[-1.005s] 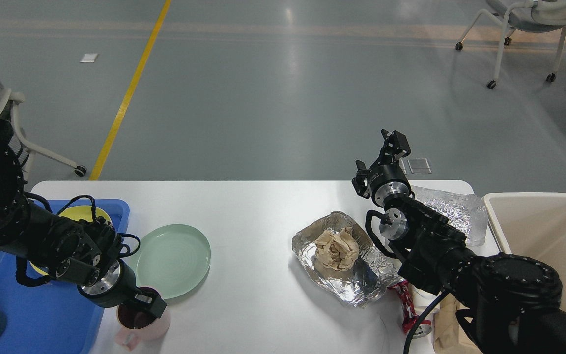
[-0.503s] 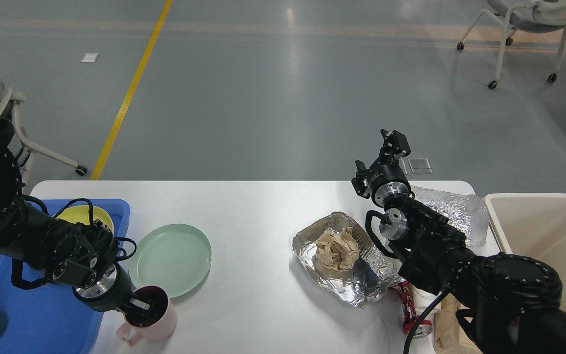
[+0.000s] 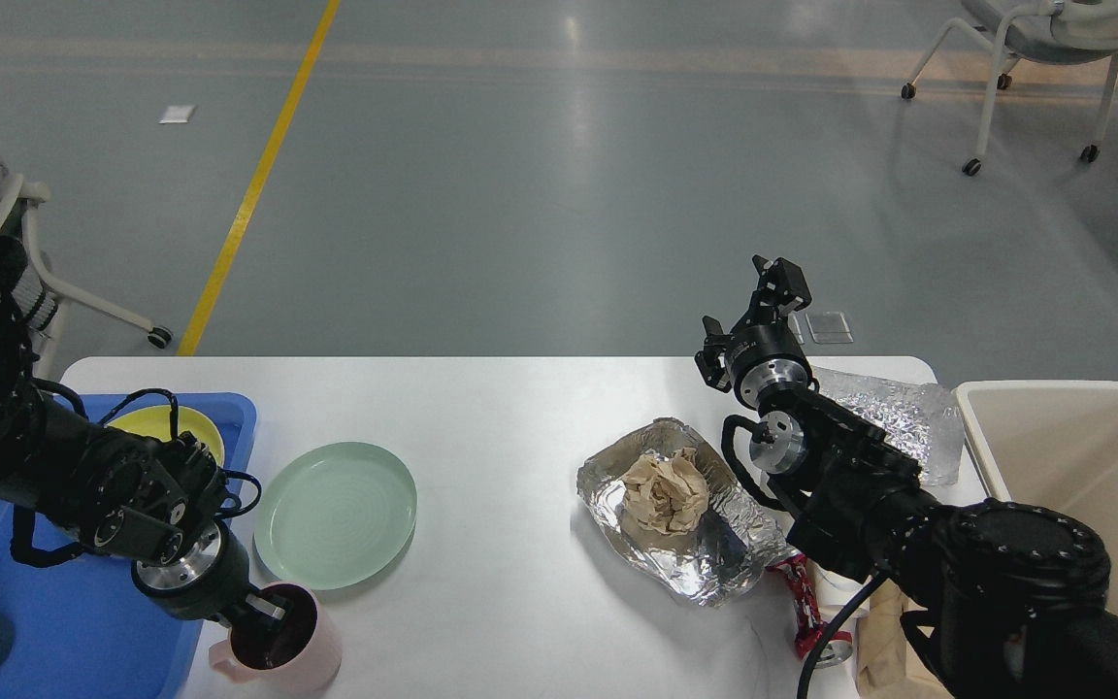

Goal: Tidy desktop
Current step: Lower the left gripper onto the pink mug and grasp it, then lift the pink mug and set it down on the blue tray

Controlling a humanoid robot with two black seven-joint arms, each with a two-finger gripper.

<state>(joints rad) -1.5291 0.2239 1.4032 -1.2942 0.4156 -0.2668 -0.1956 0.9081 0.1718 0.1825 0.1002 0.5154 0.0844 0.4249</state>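
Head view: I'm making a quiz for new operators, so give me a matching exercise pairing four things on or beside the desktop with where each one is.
Things:
1. yellow dish
2. crumpled brown paper
3. pink mug
4. green plate

Places:
A. on the foil sheet
B. in the blue tray
C. on the bare desktop, left of centre
D. at the left gripper

Pairs: 1-B, 2-A, 3-D, 4-C

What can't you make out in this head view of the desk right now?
- Left gripper: its fingers reach into the pink mug; whether they pinch the rim cannot be told.
- Red wrapper: partly hidden behind the right arm.
- Cream bin: cut off by the right edge, contents mostly hidden.
- Yellow dish: partly covered by the left arm.
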